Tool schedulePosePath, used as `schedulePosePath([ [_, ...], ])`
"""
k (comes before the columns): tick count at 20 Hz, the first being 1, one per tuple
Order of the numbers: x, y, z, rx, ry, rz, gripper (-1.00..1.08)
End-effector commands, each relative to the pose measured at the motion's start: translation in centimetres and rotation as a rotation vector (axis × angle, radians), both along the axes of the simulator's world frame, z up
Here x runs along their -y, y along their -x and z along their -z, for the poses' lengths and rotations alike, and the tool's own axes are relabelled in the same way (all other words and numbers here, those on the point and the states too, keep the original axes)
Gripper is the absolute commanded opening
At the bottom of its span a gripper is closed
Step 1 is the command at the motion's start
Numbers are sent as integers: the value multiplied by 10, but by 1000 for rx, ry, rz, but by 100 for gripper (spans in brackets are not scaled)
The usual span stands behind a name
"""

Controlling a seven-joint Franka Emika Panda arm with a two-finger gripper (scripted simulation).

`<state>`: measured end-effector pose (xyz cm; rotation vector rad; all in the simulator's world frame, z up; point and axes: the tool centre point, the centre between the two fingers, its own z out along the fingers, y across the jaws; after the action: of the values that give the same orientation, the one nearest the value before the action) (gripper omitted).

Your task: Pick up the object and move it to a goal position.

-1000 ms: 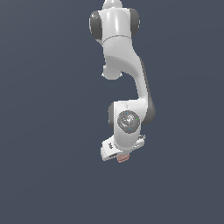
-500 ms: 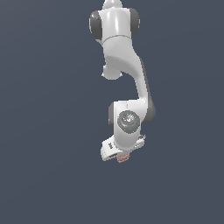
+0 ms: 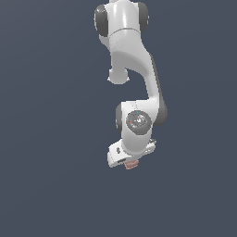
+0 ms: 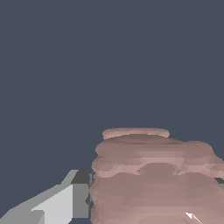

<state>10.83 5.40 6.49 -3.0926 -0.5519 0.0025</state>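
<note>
The object point(image 3: 132, 165) is a small pinkish-brown ridged lump that peeks out just below the white hand of the arm in the exterior view. My gripper point(image 3: 131, 162) is shut on it. In the wrist view the object point(image 4: 153, 179) fills the near part of the picture, with one grey finger point(image 4: 65, 201) pressed against its side. The other finger is hidden behind the lump.
The white arm point(image 3: 132, 69) hangs down from the top of the exterior view. Around it there is only a flat dark blue-grey background, with no table edge or other object visible.
</note>
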Motion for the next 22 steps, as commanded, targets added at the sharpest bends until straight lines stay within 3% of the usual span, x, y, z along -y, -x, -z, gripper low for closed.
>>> schedulePosePath([
  [1,-3,2,-15,2,0,0,-100],
  [22,-46,35,-238,1,0,0,-100],
])
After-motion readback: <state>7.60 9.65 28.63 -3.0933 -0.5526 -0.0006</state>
